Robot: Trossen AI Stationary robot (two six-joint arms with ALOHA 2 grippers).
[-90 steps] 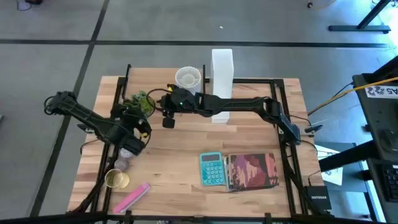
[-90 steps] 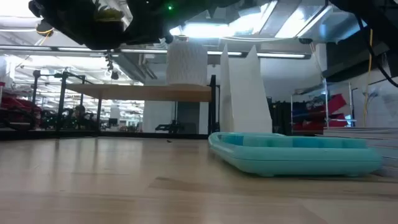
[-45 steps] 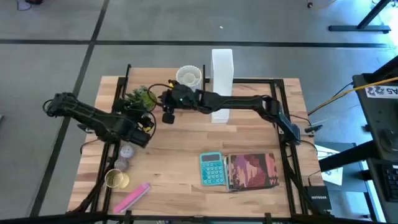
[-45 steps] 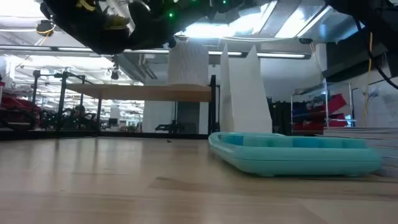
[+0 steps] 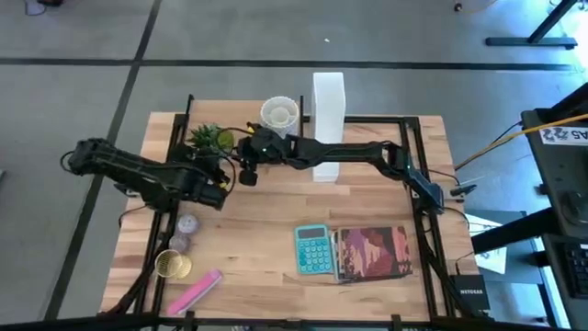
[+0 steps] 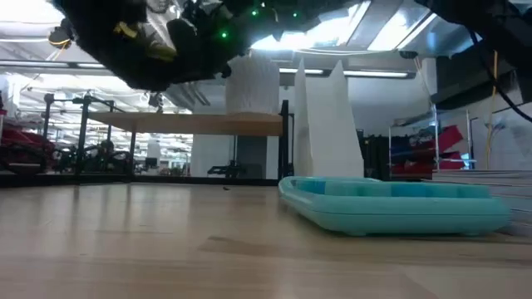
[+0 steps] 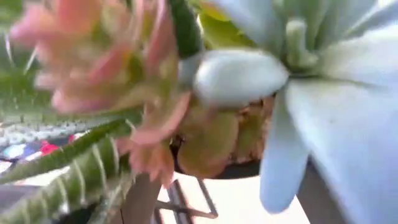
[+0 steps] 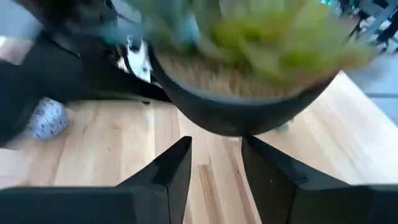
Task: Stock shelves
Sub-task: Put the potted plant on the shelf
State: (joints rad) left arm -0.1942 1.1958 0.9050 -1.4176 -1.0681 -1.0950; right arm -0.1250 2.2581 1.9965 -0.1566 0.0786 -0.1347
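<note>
High view, from above: the left pincer [image 5: 213, 187] sits near the left rear of the worktop [image 5: 276, 239], carrying a small potted succulent [image 5: 208, 140] whose green leaves show just beyond the arm. The left wrist view is filled with those leaves at close range, pink, green and pale blue-grey, so the plant is right against that camera; I judge the left pincer clamped on the pot, though its fingers are hidden. The right pincer [image 5: 246, 175] reaches across from the right side and hangs just beside the plant. In the right wrist view its two dark fingers [image 8: 168, 171] stand apart with bare wood between them, and the dark pot [image 8: 239, 99] is beyond the tips, not between them.

The shelves [image 6: 195, 124] stand at the back of the worktop, seen in the low view as a light board on thin black posts, with a white ribbed cup [image 6: 252, 83] already on top and a tall white file box [image 6: 328, 124] just beside it. A teal calculator [image 5: 312, 249] and a book [image 5: 372, 253] lie near the front.

The step in hand looks like bringing the succulent up to the shelf board. The next move calls for lifting the pot clear of the board's edge, setting it down upright on a bare stretch left of the cup, and keeping the right arm out of the way.
</note>
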